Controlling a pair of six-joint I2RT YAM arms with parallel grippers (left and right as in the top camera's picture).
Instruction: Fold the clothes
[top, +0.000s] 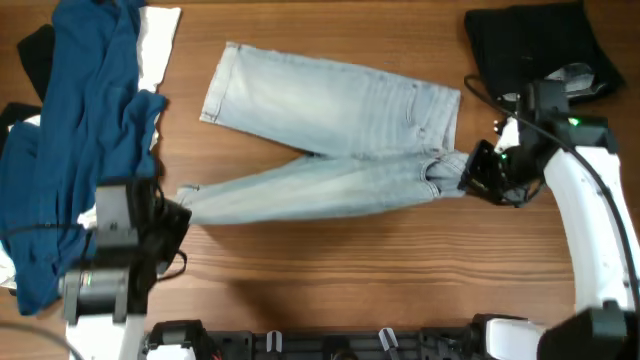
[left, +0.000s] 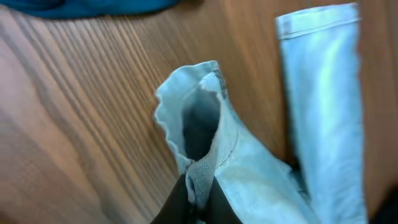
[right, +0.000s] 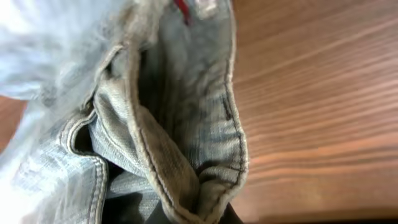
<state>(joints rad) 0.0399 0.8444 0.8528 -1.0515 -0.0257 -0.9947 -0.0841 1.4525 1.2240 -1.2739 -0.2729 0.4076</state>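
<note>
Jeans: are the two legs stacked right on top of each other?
No, the overhead view shows the legs of the jeans splayed apart, with the table showing between the hems.

The wooden surface (top: 330, 260) is taken up mid-frame by the jeans (top: 340, 110), legs splayed apart. A blue shirt (top: 80, 120) is heaped at left over white cloth (top: 158, 45), and a black garment (top: 530, 45) is laid far right.

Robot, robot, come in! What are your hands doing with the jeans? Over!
Left gripper shut on jeans hem. Right gripper shut on waistband. Legs splayed, unfolded. Blue shirt heaped beside left gripper.
</note>
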